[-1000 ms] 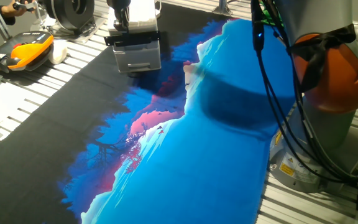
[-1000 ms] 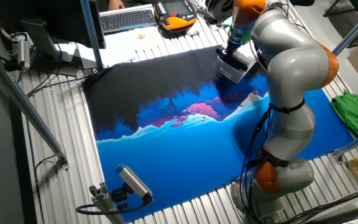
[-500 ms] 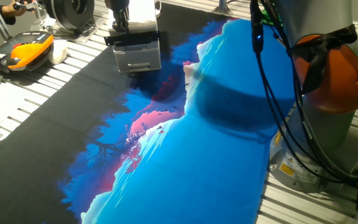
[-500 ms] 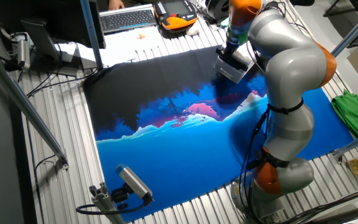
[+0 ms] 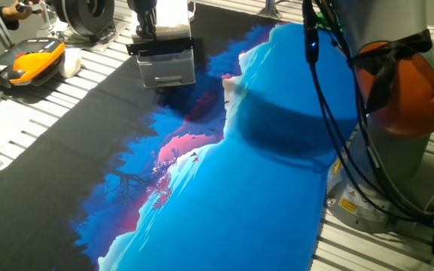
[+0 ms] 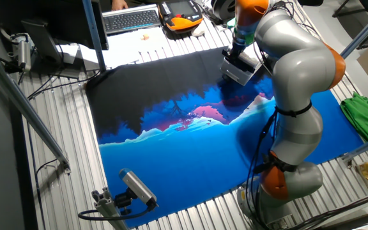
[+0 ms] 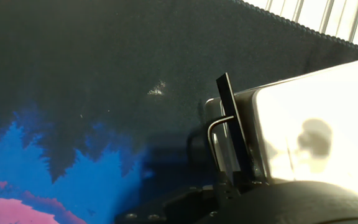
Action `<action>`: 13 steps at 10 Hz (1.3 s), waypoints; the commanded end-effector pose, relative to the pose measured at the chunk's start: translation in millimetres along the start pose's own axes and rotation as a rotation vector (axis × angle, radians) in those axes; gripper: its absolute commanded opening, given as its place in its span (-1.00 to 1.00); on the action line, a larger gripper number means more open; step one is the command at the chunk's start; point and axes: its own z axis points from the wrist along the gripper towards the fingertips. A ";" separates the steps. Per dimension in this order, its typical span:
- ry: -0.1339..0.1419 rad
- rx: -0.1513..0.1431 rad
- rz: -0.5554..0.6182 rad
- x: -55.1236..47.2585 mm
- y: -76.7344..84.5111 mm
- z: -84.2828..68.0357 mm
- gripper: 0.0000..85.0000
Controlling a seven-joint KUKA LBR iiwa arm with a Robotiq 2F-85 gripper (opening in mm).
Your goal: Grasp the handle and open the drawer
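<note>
One hand (image 5: 146,28) directly above the handle (image 5: 160,47)

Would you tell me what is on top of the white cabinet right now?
The gripper sits over the cabinet, by the handle. The rest of the top that shows is bare.

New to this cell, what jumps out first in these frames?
The vivid blue-and-pink printed mat covering the table, running to black at its far end. At that far end stands the small white cabinet, the arm's tool down at the black handle on its top front. The orange-and-silver arm looms beside the mat.
</note>
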 end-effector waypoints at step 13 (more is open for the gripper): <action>0.042 -0.027 -0.130 -5.2 -4.3 -0.1 -0.60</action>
